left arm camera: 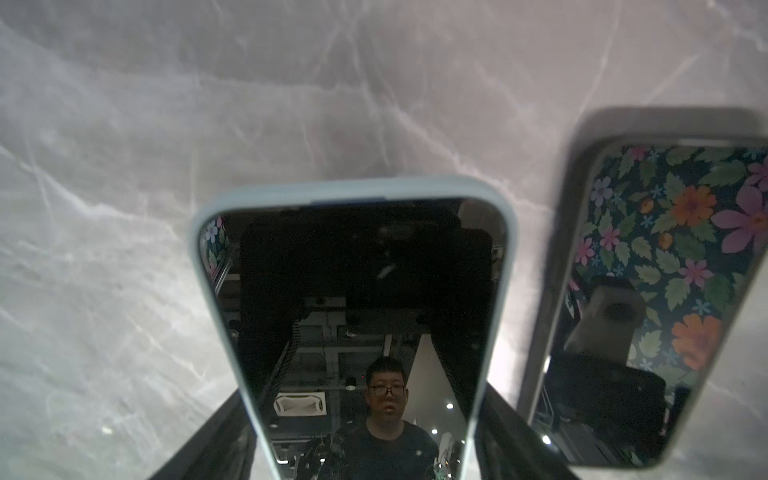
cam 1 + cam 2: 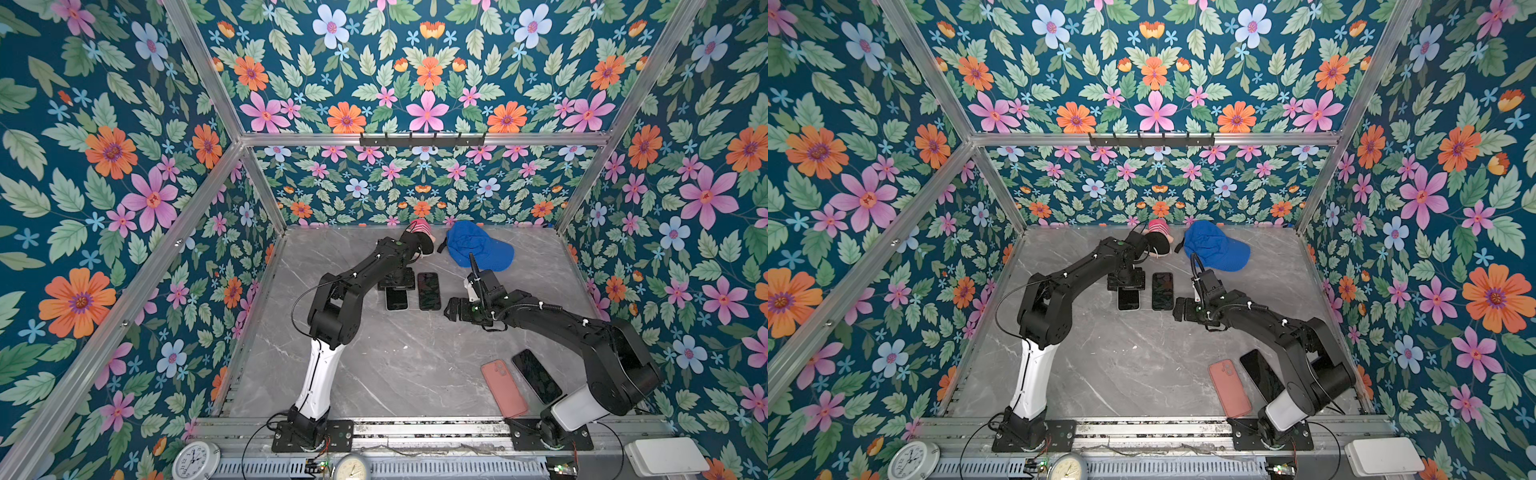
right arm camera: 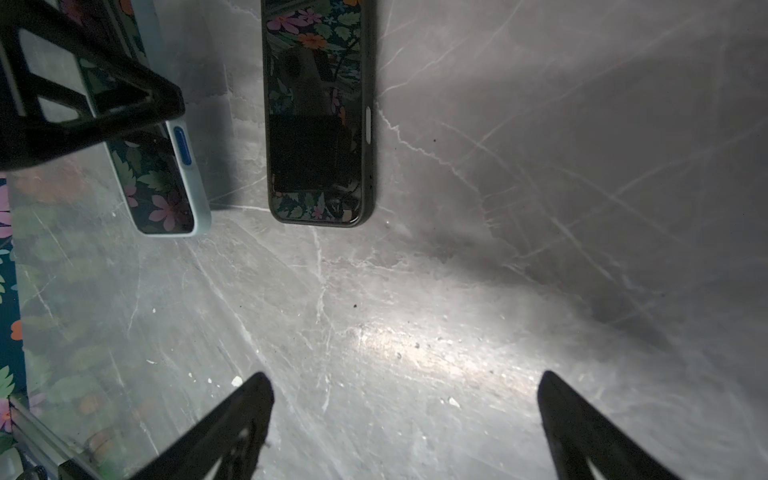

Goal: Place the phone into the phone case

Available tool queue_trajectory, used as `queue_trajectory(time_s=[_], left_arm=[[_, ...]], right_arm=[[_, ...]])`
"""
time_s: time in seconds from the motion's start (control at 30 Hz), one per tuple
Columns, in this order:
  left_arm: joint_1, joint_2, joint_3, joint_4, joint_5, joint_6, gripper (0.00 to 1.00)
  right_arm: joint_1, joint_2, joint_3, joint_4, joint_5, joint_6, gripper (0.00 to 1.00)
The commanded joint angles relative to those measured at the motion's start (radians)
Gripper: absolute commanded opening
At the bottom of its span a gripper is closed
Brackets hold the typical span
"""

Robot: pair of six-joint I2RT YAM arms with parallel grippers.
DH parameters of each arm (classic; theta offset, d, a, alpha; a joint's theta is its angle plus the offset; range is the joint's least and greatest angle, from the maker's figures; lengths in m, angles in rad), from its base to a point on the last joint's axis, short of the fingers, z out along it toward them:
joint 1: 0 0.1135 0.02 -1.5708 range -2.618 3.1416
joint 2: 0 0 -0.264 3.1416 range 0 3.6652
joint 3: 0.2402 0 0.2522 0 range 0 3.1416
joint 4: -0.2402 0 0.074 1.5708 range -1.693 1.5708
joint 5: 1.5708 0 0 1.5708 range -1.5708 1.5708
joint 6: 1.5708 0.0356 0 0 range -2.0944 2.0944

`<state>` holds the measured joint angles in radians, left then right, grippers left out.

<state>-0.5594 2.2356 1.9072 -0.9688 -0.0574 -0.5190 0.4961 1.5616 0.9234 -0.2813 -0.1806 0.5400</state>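
Thing in hand: a pale-blue cased phone (image 1: 353, 311) is taken across its width by the left gripper (image 2: 397, 284), screen up. Most of its length projects ahead of the fingertips.
Left grip: the dark fingers (image 1: 208, 440) are seen flush against both long edges of the case. The jaws are judged clamped on it, near one end.
Contact with table: it cannot be told whether the phone rests on the table (image 3: 540, 208) or is raised just off it.
Handling: the phone is judged stiff and fairly light. The glass face is taken to be slippery and fragile, while the soft case rim should give grip.
Best hold: the long edges are favoured, never the screen. A hold nearer the middle would be expected to lever less than this end hold.
Left arm pose: the arm is stretched forward with the elbow raised, and the wrist is bent so the gripper points down.
Right arm pose: the arm is folded low, with the forearm reaching toward the middle.
Right gripper (image 3: 404, 376): the jaws are spread wide over bare table, with nothing between them.
Neighbour: a dark cased phone (image 3: 316, 124) lies flat just ahead of the right fingertips, beside the pale one but apart from it.
Unjoined pair: a pink case (image 2: 503, 388) and a bare black phone (image 2: 536, 376) lie side by side well behind the right gripper, near that arm's base.
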Motion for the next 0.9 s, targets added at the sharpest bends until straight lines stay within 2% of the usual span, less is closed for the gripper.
queue_trajectory(time_s=[0.0, 0.33, 0.87], left_arm=[[0.006, 0.02, 0.035, -0.036, -0.015, 0.041, 0.57], [0.008, 0.083, 0.097, -0.033, 0.044, 0.067, 0.57], [0.006, 0.092, 0.075, -0.007, 0.091, 0.063, 0.57]], right_arm=[[0.0, 0.004, 0.006, -0.014, 0.012, -0.003, 0.99], [0.0, 0.009, 0.015, -0.02, 0.012, -0.003, 0.99], [0.0, 0.011, 0.01, -0.014, 0.004, 0.003, 0.99]])
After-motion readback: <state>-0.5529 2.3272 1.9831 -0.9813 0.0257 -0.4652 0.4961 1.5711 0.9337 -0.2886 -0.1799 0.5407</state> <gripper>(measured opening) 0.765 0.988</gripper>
